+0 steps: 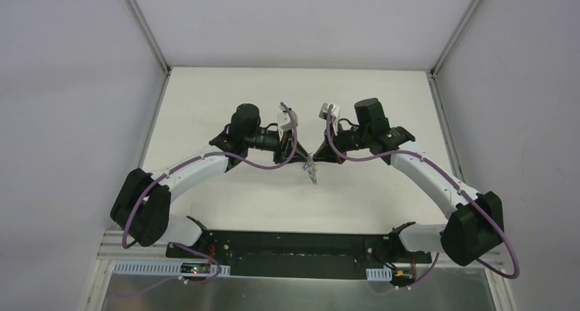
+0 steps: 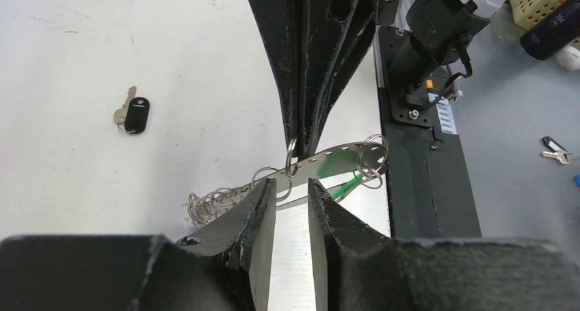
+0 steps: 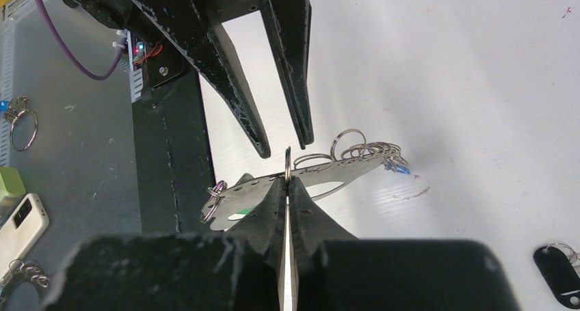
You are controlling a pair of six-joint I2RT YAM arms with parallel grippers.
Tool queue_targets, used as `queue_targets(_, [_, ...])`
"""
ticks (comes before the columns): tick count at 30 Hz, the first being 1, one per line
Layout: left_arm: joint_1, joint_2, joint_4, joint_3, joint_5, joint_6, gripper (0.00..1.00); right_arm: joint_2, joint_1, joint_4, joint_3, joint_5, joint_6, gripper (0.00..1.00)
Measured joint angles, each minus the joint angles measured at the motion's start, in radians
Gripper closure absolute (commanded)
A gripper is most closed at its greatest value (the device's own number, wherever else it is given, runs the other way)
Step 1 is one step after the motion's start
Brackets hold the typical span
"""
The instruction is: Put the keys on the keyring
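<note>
The keyring, a grey-beige strap with holes and a chain of silvery rings, hangs in the air between both grippers. My right gripper is shut on one metal ring of it. My left gripper is open, its tips either side of that ring just by the strap. The green key hangs on the strap over the middle of the table. The blue key shows at the chain end. The black key lies loose on the table, also seen in the right wrist view.
The black base plate runs along the table's near edge. Beyond that edge, on the grey floor, lie spare keys, a ring, a white device and a basket.
</note>
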Motion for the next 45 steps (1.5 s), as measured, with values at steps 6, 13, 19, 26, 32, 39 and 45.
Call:
queue_targets(6, [0.0,0.002,-0.046,0.018,-0.008,0.045,0.68,0.001,0.019,-0.039,0.014,0.027,-0.017,1.0])
queue_targets(13, [0.0,0.008,-0.065,0.033,-0.028,0.069,0.68,0.021,0.027,-0.067,0.026,0.034,-0.023,1.0])
queue_targets(19, [-0.008,0.022,-0.084,0.043,-0.03,0.089,0.75,0.027,0.03,-0.074,0.03,0.035,-0.023,1.0])
queue_targets(26, [-0.016,0.033,-0.094,0.057,-0.029,0.097,0.83,0.028,0.03,-0.073,0.03,0.045,-0.022,1.0])
queue_targets(32, [-0.016,0.036,-0.101,0.06,-0.021,0.096,0.88,0.03,0.03,-0.072,0.03,0.047,-0.022,1.0])
queue_targets(39, [-0.022,0.055,-0.102,0.072,-0.002,0.096,0.93,0.04,0.031,-0.072,0.03,0.045,-0.02,1.0])
queue_targets(45, [-0.027,0.063,-0.105,0.077,0.008,0.097,1.0,0.041,0.03,-0.074,0.03,0.046,-0.02,1.0])
